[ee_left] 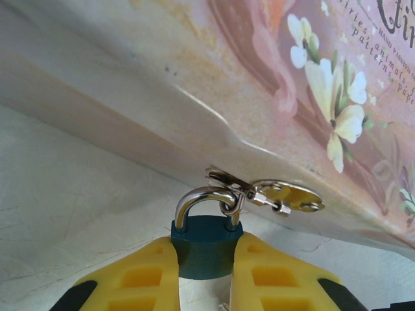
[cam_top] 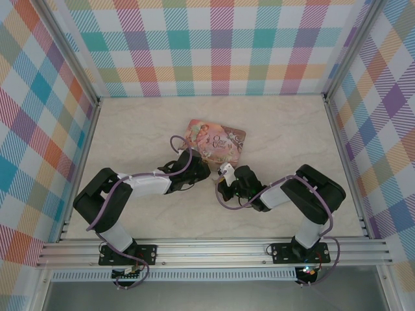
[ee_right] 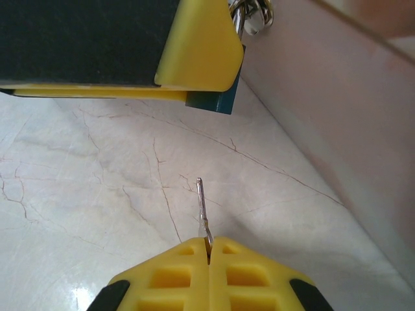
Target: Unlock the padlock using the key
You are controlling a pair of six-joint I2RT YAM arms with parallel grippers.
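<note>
My left gripper [ee_left: 205, 253] is shut on the blue body of the small padlock [ee_left: 206, 243]. Its silvery shackle [ee_left: 198, 199] stands closed, hooked through a ring and metal tag at the edge of the pink tin [ee_left: 272, 71]. My right gripper [ee_right: 209, 247] is shut on the thin silvery key [ee_right: 202, 206], whose blade sticks out forward over the marble table. In the right wrist view the padlock [ee_right: 214, 100] shows as a blue corner under the left gripper's yellow finger [ee_right: 201, 45], some way ahead of the key's tip. From above, both grippers [cam_top: 201, 172] [cam_top: 224, 176] meet near the tin [cam_top: 217, 139].
The pink illustrated tin lies flat in the middle of the marble table [cam_top: 130, 129], right behind both grippers. Plaid walls [cam_top: 220, 45] enclose the table on three sides. An aluminium rail [cam_top: 214, 249] runs along the near edge.
</note>
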